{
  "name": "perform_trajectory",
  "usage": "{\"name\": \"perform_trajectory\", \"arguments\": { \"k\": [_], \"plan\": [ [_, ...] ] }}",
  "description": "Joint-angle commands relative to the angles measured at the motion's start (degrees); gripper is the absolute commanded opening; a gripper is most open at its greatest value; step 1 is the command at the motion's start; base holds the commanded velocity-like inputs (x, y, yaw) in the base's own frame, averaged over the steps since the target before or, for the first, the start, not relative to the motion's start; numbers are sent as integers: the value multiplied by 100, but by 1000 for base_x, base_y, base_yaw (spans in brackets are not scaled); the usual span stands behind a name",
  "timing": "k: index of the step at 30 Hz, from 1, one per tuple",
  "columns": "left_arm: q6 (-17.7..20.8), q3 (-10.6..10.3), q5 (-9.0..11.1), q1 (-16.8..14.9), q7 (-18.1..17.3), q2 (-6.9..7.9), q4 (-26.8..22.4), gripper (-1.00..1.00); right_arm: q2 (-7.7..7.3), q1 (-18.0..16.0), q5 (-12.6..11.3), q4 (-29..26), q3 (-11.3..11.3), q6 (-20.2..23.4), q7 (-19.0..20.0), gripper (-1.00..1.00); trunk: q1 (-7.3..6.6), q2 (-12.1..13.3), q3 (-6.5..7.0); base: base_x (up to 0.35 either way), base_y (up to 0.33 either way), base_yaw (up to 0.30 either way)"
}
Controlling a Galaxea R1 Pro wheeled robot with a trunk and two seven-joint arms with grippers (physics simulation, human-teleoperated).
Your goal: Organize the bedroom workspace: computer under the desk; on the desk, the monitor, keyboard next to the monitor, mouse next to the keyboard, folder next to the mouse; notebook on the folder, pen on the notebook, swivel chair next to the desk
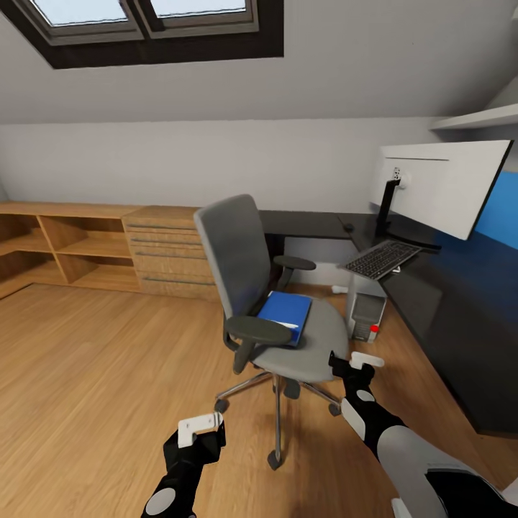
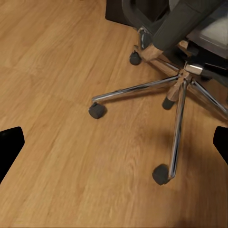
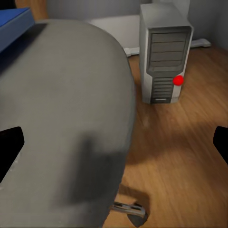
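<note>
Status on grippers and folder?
Both grippers open, empty. Right gripper near grey chair seat. Flat blue folder on seat, white stripe on it. Black armrest alongside.

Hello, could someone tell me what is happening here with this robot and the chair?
The robot faces the swivel chair, both grippers open and holding nothing. The right gripper is near the seat's front edge; the left gripper hangs over the floor. The folder lies on the seat. The keyboard and monitor are on the desk.

No readable text, label, brand, number or sign shows on anything.
</note>
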Motion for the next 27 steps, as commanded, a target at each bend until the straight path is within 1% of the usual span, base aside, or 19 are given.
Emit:
{"name": "perform_trajectory", "arguments": {
  "k": [1, 6, 12, 16, 20, 24, 27],
  "plan": [
    [12, -5, 60, -1, 46, 1, -9, 100, 0, -3, -43, 4, -17, -31, 16, 100, 3, -2, -5, 295, 0, 0],
    [18, 3, 59, -1, 46, 1, -9, 100, -4, -3, -44, 4, -22, -31, 10, 100, 3, -2, -5, 161, 0, 0],
    [24, 11, 56, -1, 46, 1, -9, 100, -12, -3, -80, 4, -28, -31, 1, 100, 3, -2, -5, 39, 0, 0],
    [25, 15, 53, -1, 46, 1, -9, 100, -23, -3, -164, 1, -32, -31, -6, 100, 3, -2, -5, 12, 0, 0],
    [26, 16, 52, -1, 46, 1, -9, 100, -73, -3, -330, -2, -39, -25, -5, 100, 3, -2, -5, 5, 0, 0],
    [28, 22, 51, -1, 46, 1, -9, 100, -167, -3, -584, 1, -40, -14, 1, 100, 3, -2, -5, 2, 0, 0],
    [29, 66, 53, -1, 46, 1, -9, 100, -216, -3, -780, 3, -37, -9, 8, 100, 3, -2, -5, 0, 0, 0]
  ]
}}
